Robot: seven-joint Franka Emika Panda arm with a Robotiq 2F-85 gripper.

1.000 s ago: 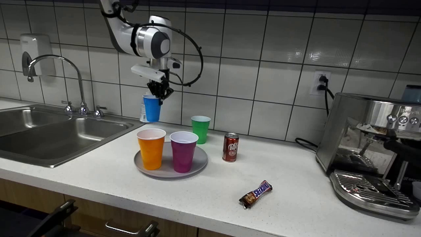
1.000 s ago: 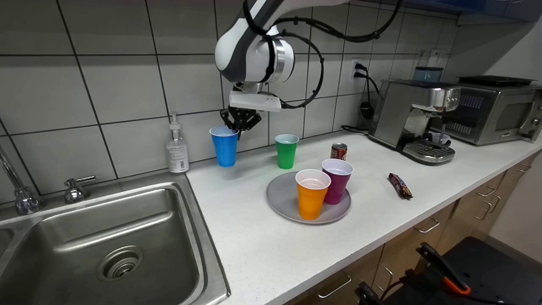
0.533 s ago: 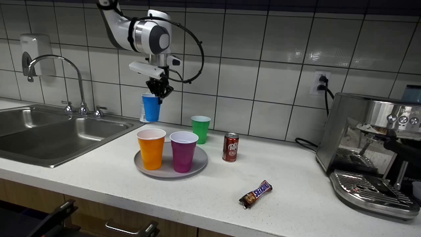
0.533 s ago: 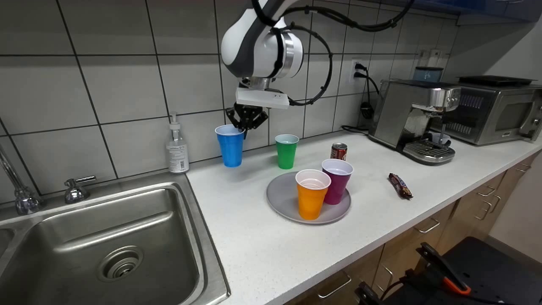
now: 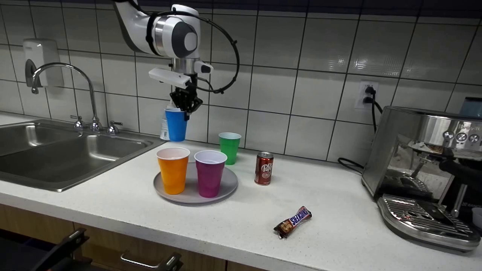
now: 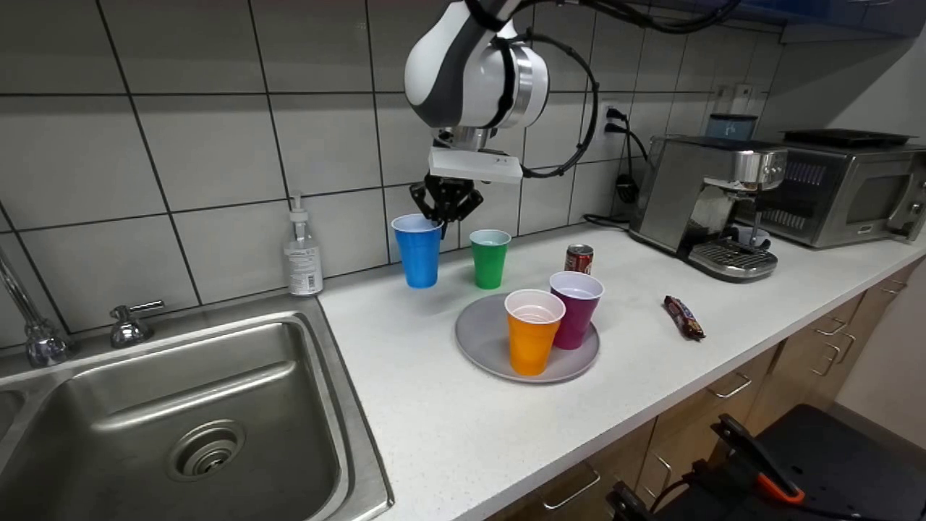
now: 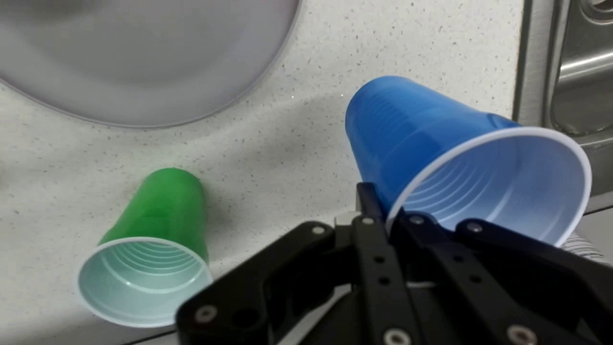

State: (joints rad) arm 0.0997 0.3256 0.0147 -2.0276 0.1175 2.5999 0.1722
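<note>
Claw [image 7: 389, 215] clenched on blue cup [image 7: 414, 127] at rim; cup hangs on side toward sink [image 6: 275, 412], long axis near upright, counter [image 6: 419, 405] below.

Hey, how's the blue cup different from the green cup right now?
The blue cup hangs above the counter, its wall pinched between the fingers, while the green cup stands on the counter. The blue cup is closer to the sink, the green cup closer to the soda can. Both are mouth-up with pale insides.
</note>
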